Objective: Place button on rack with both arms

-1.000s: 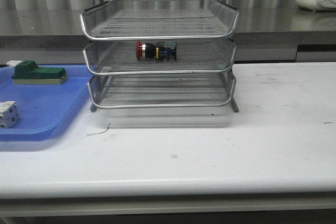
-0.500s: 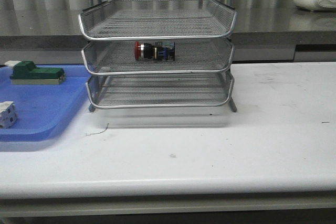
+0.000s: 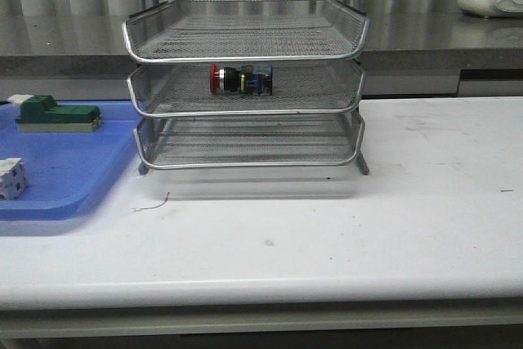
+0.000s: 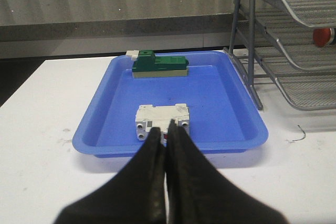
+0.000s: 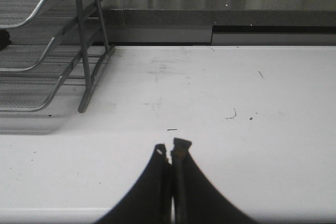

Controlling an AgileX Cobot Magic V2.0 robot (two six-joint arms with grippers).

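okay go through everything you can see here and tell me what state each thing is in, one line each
button: lying on its side on the rack's middle tier, red head to the left
rack: upright on the table, top and bottom tiers empty
blue tray: flat on the table, holding two blocks
green block: resting at the tray's far side
white block: resting in the tray
left gripper: shut, empty
right gripper: shut, empty

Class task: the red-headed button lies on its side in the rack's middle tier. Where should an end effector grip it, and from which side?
Probably across the dark body of the button, entering from the rack's open front; the top tier blocks a descent from above.
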